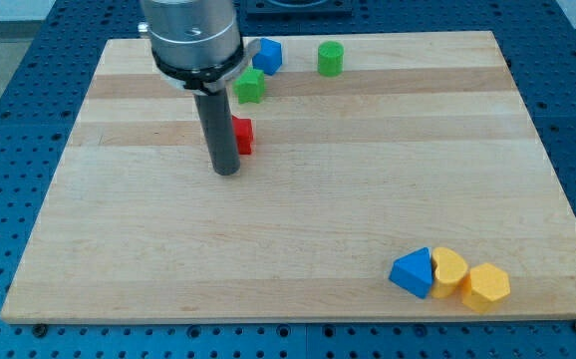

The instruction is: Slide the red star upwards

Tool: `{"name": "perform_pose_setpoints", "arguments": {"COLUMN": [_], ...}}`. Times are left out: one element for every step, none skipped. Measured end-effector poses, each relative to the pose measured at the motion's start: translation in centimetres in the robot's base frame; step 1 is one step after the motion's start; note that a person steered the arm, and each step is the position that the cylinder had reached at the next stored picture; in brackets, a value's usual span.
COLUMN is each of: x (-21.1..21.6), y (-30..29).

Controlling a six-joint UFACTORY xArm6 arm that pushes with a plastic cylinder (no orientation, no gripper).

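Note:
The red star point(242, 135) lies on the wooden board in the upper left part of the view, partly hidden behind my rod. My tip point(226, 172) rests on the board just below and slightly left of the red star, close to or touching it. A green star point(250, 87) lies above the red star. A blue block point(267, 56) sits above that, near the view's top edge.
A green cylinder point(330, 59) stands near the top edge, right of the blue block. At the view's bottom right lie a blue triangular block point(414, 272), a yellow heart-shaped block point(449, 270) and a yellow hexagonal block point(486, 286), clustered together. The board's edge point(298, 317) runs along the bottom.

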State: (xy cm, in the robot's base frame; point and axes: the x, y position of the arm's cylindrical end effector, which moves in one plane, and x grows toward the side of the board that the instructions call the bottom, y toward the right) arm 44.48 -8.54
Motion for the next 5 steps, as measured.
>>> {"name": "perform_pose_setpoints", "arguments": {"x": [-0.9, -2.7, -3.7, -2.4, -0.1], "y": [0.8, 0.9, 0.9, 4.3, 16.5]}}
